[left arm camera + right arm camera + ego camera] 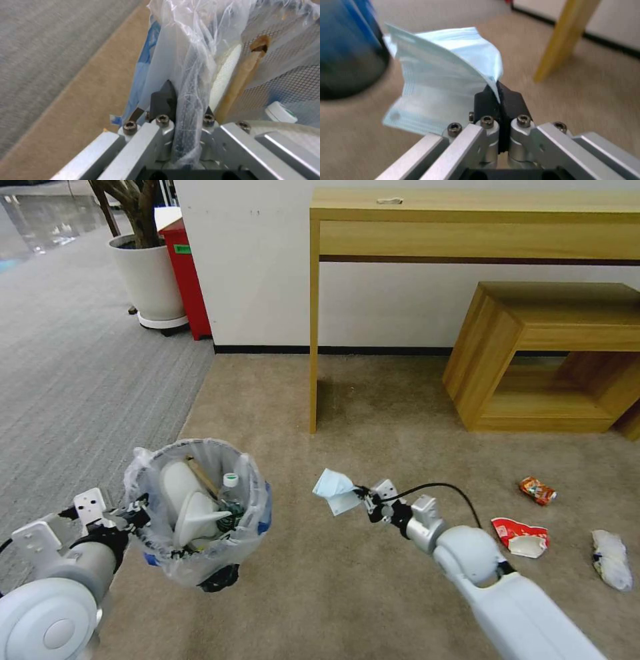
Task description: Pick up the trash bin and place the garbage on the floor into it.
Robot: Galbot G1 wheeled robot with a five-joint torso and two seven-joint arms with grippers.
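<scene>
1. The left pincer (pixel 137 511), at the lower left of the head view, is clamped on the rim of the trash bin (pixel 200 513); the left wrist view shows its dark fingers (pixel 163 100) pinching the bin wall and the crinkly plastic liner between them.
2. The bin hangs just right of that pincer, held off the beige floor (pixel 347 580), its mouth tipped toward the camera.
3. Inside it lie two white slippers (pixel 190 503), one wooden stick (pixel 202 477) slanting from upper left to lower right, and one bottle (pixel 230 493) with a white cap pointing up.
4. The right pincer (pixel 363 500), near the middle of the head view, is closed on one pale-blue mask (pixel 333 490), gripping it by an edge.
5. The mask sticks out to the left of the pincer, toward the bin but apart from it, above the floor; in the right wrist view it fans out from the fingers (pixel 511 100), with the bin's dark blurred side at the upper left.
6. Three pieces of litter lie on the floor at the lower right: one small orange-red wrapper (pixel 537 490), one red-and-white wrapper (pixel 521 537) and one crumpled white item (pixel 611 560) with its long axis running up and down the frame.
</scene>
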